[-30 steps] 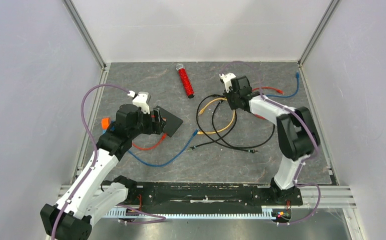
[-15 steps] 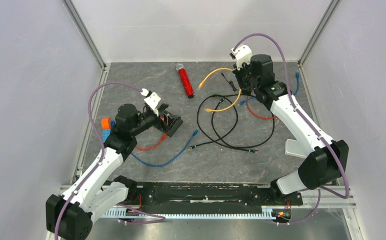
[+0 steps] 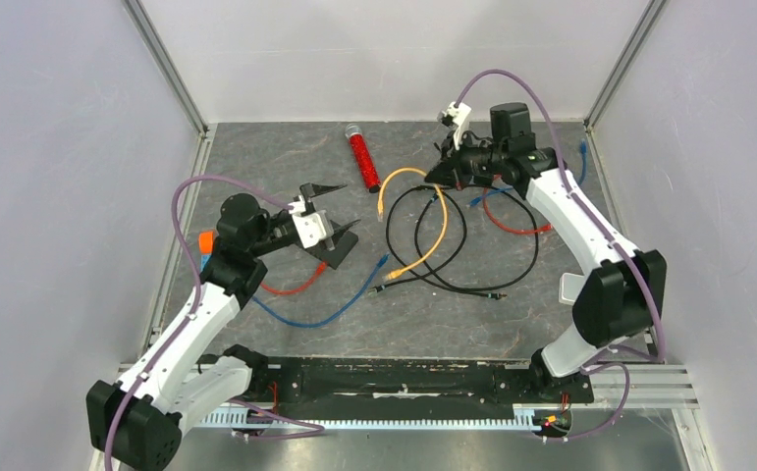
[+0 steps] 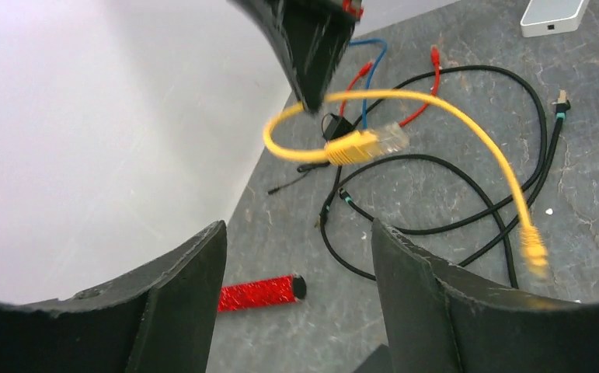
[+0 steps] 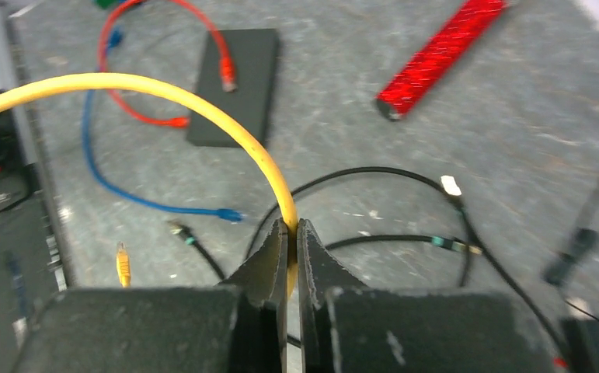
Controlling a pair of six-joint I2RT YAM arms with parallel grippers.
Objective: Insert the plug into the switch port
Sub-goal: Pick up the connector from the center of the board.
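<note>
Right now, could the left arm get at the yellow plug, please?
Probably yes: the open left gripper faces the plug, which the right gripper holds up by its cable, with nothing between.

A yellow cable (image 5: 125,79) stands out against the mottled grey desk (image 3: 512,324). Around it lie a glittering red tube (image 3: 362,158), a plain black box (image 5: 238,81) and a blue lead (image 5: 203,211).

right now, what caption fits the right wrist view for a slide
Right gripper pinches the yellow cable above the table; black switch box and red tube lie beyond.
</note>
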